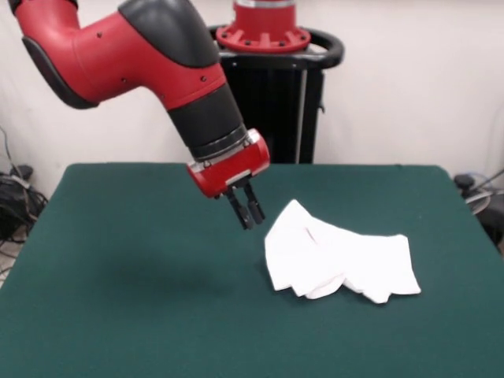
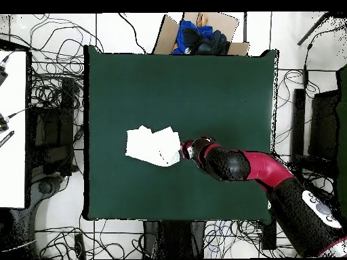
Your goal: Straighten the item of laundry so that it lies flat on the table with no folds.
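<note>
Presently on record, item by item:

Bench: dark green top, wide, carrying one item only. Bare green surface lies on every side of the item.

Shirt: white cloth, lying a little off the middle of the bench. No print shows in either view; only plain white faces up. It sits as a crumpled, layered bundle, with one peak standing up at the end nearest the arm and several overlapping flaps and creases along the front edge. The overhead view shows an irregular patch, not a shirt outline; no sleeve or neckline can be picked out.

End effector: at the tip of the red and black arm, tilted, hanging above the bench just beside the raised peak of the shirt. Its two dark fingers stand close together, narrow gap, nothing between them. In the front view it appears clear of the cloth; in the overhead view it sits at the shirt's edge.

Progress, as a judgement: the work looks barely begun. The shirt is on the bench, which is the only part settled. Left to do: take hold of an edge or corner, draw the layers apart, and spread the cloth until no fold is left.
</note>
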Robot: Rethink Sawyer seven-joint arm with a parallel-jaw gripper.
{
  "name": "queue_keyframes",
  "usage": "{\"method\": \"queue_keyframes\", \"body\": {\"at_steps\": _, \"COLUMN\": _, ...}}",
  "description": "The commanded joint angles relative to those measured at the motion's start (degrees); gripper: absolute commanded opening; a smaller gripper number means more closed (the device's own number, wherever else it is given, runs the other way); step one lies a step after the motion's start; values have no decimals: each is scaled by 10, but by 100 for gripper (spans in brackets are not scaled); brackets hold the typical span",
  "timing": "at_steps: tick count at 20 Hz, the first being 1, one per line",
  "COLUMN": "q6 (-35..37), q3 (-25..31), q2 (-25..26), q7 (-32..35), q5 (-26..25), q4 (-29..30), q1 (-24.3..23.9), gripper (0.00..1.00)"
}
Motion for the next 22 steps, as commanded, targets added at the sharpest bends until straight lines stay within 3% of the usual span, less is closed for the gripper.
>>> {"method": "queue_keyframes", "body": {"at_steps": 1, "q6": -30, "q3": 25, "q2": 24, "q7": -3, "q5": -31, "q4": -29, "q1": 12, "gripper": 0}}
{"method": "queue_keyframes", "body": {"at_steps": 12, "q6": -23, "q3": 36, "q2": 45, "q7": -14, "q5": -26, "q4": -31, "q1": 2, "gripper": 0}}
{"method": "queue_keyframes", "body": {"at_steps": 13, "q6": -20, "q3": 38, "q2": 47, "q7": -17, "q5": -25, "q4": -31, "q1": 0, "gripper": 100}}
{"method": "queue_keyframes", "body": {"at_steps": 22, "q6": 25, "q3": 22, "q2": 32, "q7": -19, "q5": -22, "q4": -47, "q1": 23, "gripper": 100}}
